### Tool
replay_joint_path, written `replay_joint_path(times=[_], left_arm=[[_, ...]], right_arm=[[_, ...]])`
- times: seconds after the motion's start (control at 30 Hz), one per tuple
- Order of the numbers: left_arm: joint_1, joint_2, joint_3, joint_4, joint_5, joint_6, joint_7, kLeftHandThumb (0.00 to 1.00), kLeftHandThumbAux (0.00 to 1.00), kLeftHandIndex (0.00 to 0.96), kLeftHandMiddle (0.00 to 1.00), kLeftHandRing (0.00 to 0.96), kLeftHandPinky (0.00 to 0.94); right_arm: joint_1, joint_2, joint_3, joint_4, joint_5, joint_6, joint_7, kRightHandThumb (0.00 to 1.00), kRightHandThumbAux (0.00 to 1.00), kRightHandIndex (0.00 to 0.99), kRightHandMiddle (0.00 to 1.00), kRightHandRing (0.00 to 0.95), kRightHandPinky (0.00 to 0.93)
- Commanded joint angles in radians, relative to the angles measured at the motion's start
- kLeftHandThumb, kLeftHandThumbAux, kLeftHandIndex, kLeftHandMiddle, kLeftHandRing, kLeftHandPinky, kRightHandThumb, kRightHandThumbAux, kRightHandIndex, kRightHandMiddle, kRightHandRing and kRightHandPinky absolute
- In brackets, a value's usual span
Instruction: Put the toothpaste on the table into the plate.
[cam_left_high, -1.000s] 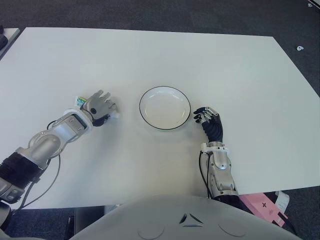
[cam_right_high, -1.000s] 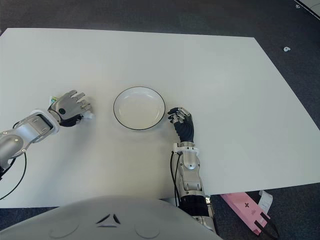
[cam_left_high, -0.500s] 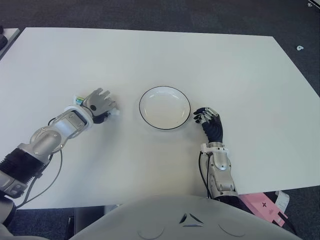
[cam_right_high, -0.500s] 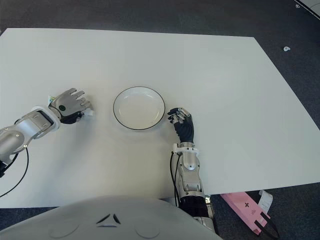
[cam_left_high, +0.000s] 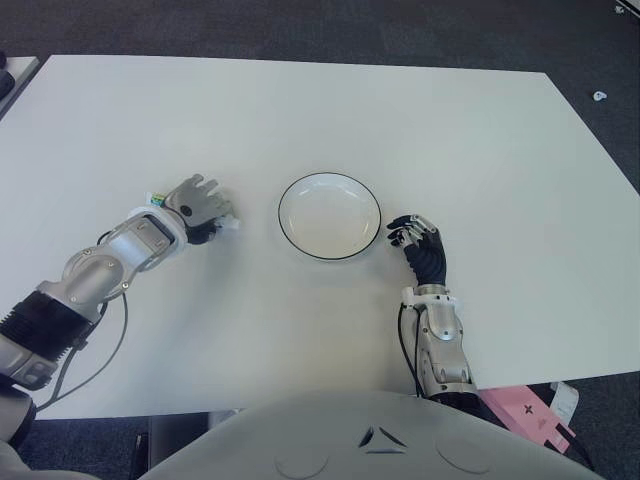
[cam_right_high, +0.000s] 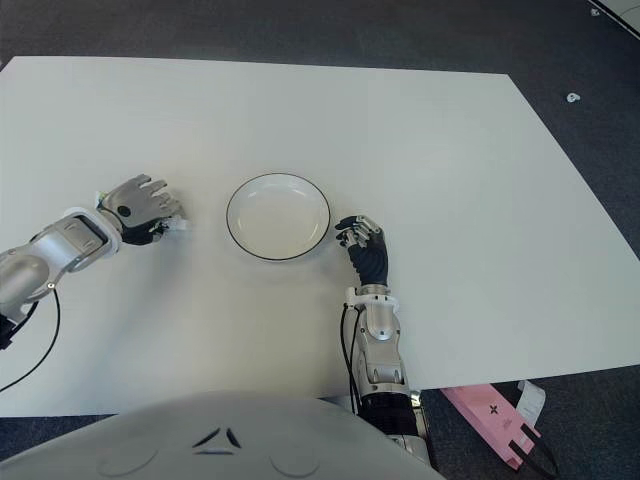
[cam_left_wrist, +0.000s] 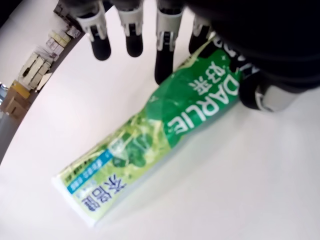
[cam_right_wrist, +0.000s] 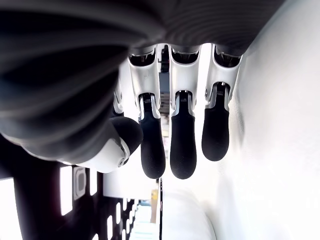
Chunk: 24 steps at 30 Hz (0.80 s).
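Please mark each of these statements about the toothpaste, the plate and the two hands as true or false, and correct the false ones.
1. The plate holds nothing. True.
2. The toothpaste lies in the plate. False: it lies on the table, under the left hand.
3. The right hand holds the toothpaste. False: it holds nothing and shows beside the plate, on its right.
4. The toothpaste tube is mostly green. True.
5. The left hand is left of the plate. True.

A white table (cam_right_high: 450, 150) is seen from above. A white plate (cam_right_high: 278, 217) with a dark rim is set near the middle. The left hand (cam_right_high: 140, 208) is placed left of it, over a green toothpaste tube. The right hand (cam_right_high: 362, 246) is placed just right of the plate.
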Motion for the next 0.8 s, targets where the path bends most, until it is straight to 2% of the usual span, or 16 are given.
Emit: replay_joint_path(times=[0.03, 0.13, 0.27, 0.33, 0.37, 0.4, 0.43, 0.5, 0.63, 0.67, 0.73, 0.8], left_arm=[[0.095, -0.038, -0.087, 0.093, -0.05, -0.06, -0.132, 0.384, 0.299, 0.0, 0.0, 0.0, 0.049], [0.082, -0.04, -0.083, 0.103, -0.102, -0.073, -0.17, 0.377, 0.288, 0.0, 0.008, 0.0, 0.065], [0.079, -0.049, -0.072, 0.119, -0.17, -0.066, -0.193, 0.388, 0.299, 0.0, 0.056, 0.051, 0.144], [0.079, -0.051, -0.068, 0.125, -0.191, -0.06, -0.198, 0.42, 0.322, 0.061, 0.113, 0.109, 0.227], [0.081, -0.053, -0.065, 0.128, -0.202, -0.055, -0.198, 0.424, 0.325, 0.07, 0.121, 0.117, 0.238], [0.089, -0.058, -0.054, 0.136, -0.22, -0.045, -0.187, 0.442, 0.337, 0.102, 0.147, 0.15, 0.277], [0.095, -0.061, -0.047, 0.142, -0.235, -0.037, -0.178, 0.497, 0.357, 0.19, 0.212, 0.217, 0.327], [0.105, -0.068, -0.033, 0.146, -0.263, -0.021, -0.169, 0.577, 0.376, 0.282, 0.29, 0.287, 0.379], [0.121, -0.08, -0.004, 0.152, -0.329, -0.002, -0.163, 0.729, 0.399, 0.422, 0.433, 0.406, 0.471], [0.127, -0.082, 0.005, 0.158, -0.347, -0.001, -0.154, 0.745, 0.401, 0.438, 0.45, 0.42, 0.483], [0.134, -0.088, 0.017, 0.162, -0.372, 0.002, -0.146, 0.869, 0.52, 0.487, 0.478, 0.551, 0.58], [0.136, -0.09, 0.021, 0.165, -0.386, 0.002, -0.145, 0.857, 0.59, 0.439, 0.515, 0.641, 0.66]], right_arm=[[0.025, 0.001, -0.004, 0.034, 0.01, 0.028, -0.001, 0.709, 0.729, 0.429, 0.498, 0.519, 0.523], [0.027, -0.002, -0.004, 0.03, 0.009, 0.038, 0.0, 0.708, 0.729, 0.429, 0.499, 0.521, 0.525], [0.027, -0.002, -0.005, 0.028, 0.006, 0.04, -0.004, 0.708, 0.729, 0.429, 0.499, 0.52, 0.518], [0.027, -0.001, -0.005, 0.028, 0.005, 0.04, -0.005, 0.708, 0.729, 0.428, 0.499, 0.518, 0.515], [0.027, -0.001, -0.005, 0.03, 0.005, 0.036, -0.005, 0.708, 0.729, 0.428, 0.499, 0.518, 0.515], [0.026, 0.0, -0.006, 0.032, 0.006, 0.029, -0.006, 0.708, 0.729, 0.428, 0.5, 0.518, 0.516], [0.026, 0.0, -0.006, 0.034, 0.006, 0.024, -0.006, 0.708, 0.729, 0.429, 0.502, 0.518, 0.513], [0.026, 0.0, -0.007, 0.036, 0.008, 0.02, -0.005, 0.708, 0.729, 0.429, 0.503, 0.517, 0.51], [0.025, 0.0, -0.008, 0.037, 0.014, 0.016, 0.001, 0.709, 0.729, 0.429, 0.507, 0.516, 0.513], [0.026, 0.0, -0.008, 0.035, 0.014, 0.021, 0.001, 0.71, 0.729, 0.429, 0.507, 0.516, 0.514], [0.026, 0.0, -0.008, 0.033, 0.015, 0.024, 0.003, 0.71, 0.729, 0.429, 0.507, 0.517, 0.515], [0.026, 0.0, -0.008, 0.033, 0.015, 0.024, 0.003, 0.71, 0.729, 0.429, 0.507, 0.517, 0.513]])
